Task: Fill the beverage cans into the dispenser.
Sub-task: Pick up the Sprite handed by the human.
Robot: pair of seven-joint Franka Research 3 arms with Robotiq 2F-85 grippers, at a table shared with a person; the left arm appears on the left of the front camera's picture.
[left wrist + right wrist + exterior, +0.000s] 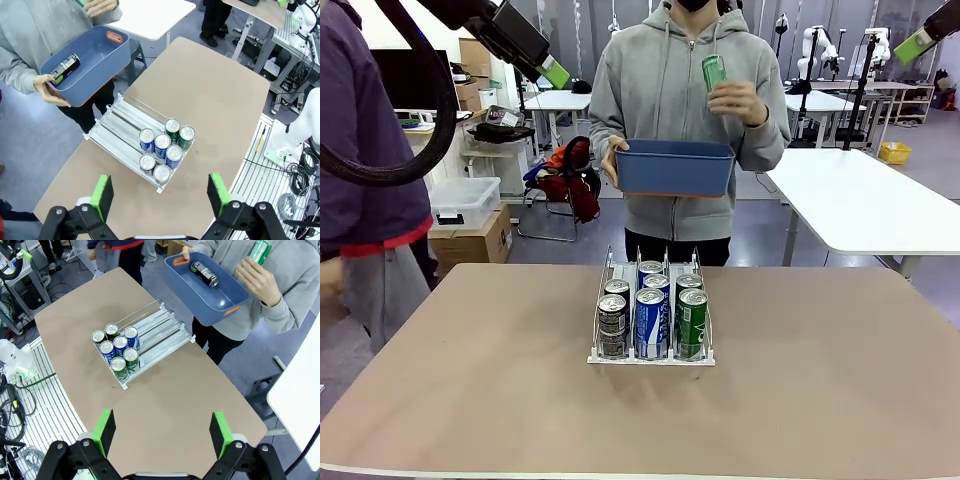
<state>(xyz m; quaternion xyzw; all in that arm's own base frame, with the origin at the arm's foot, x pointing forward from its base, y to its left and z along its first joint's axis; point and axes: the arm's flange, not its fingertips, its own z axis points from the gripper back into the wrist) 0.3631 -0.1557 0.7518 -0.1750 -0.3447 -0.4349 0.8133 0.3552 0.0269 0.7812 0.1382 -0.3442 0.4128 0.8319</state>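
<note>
Beyond dispenser [650, 359] far end: saw green can [714, 70] near upright in person's hand [740, 100] above blue bin [675, 168] | found left gripper [160, 177], right gripper [161, 414] spread wide, empty, high, well apart from it.

Lab — rows of white worktables [860, 205], cable bundles [296, 167], cardboard boxes [470, 245].

Cans [163, 141] block dispenser [116, 126] front; rear lanes open; bin [675, 167] held beyond far end.

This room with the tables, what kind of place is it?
Probably a lab or workshop, not a home: plain white work tables, a cardboard box on the floor, and loose cables beside the brown table.
</note>
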